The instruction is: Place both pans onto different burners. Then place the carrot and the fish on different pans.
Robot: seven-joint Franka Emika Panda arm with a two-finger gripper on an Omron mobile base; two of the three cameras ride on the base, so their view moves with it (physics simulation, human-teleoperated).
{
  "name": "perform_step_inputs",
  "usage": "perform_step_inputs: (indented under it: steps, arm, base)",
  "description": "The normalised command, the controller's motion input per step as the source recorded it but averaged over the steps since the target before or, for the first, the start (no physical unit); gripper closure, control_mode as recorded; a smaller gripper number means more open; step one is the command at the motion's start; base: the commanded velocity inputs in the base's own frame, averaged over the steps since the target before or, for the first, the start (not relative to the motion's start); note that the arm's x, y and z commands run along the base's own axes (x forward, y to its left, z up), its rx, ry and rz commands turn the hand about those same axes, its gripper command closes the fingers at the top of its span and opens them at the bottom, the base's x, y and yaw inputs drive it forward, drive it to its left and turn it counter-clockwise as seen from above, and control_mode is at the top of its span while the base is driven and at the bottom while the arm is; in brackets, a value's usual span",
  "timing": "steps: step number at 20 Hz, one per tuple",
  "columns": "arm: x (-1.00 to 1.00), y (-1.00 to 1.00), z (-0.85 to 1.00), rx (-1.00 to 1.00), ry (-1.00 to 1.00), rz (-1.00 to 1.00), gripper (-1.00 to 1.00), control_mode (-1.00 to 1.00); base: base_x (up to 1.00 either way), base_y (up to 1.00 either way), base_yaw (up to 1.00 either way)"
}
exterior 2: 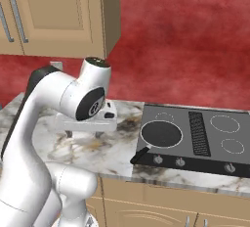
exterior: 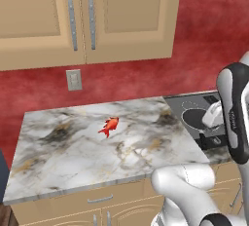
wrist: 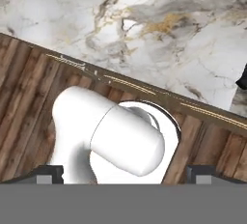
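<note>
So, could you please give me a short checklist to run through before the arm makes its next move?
1. One pan on a burner: ok. A pan sits on the near left burner of the cooktop.
2. Second pan on another burner: not ok. The other marked rings are bare.
3. Fish located: ok. The fish lies on the marble counter, clear of the arm.
4. Carrot located: cannot tell.
5. Gripper free: ok. The fingers stand wide apart with nothing between them.

Both base views look forward and down, sharing the marble counter point(exterior: 73, 147) and cooktop point(exterior 2: 195, 138); the hand view looks straight down over the counter's edge.
</note>
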Motion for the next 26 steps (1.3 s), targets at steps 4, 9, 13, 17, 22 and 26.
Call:
perform_step_inputs:
  steps: [4,9,13,17,22,26]
  arm:
    - [0.00,0.55,0.33,0.02,-0.49,-0.26,-1.00,-1.00]
    - [0.18,0.67,0.08,-0.01,-0.39,-0.27,-1.00,-1.00]
    - [0.20,0.70,0.06,-0.03,-0.14,-0.19,-1.00,-1.00]
    - [0.21,0.55,0.08,-0.02,-0.01,-0.15,-1.00,-1.00]
    - [0.29,0.48,0.19,0.04,0.08,-0.13,-1.00,-1.00]
    - [0.42,0.29,0.02,0.07,0.07,0.00,-1.00,-1.00]
  base:
    - [0.00,0.00,0.00]
    - [0.00,0.00,0.00]
    - [0.00,0.00,0.00]
    - [0.00,0.00,0.00]
    - [0.00,0.00,0.00]
    - [0.00,0.00,0.00]
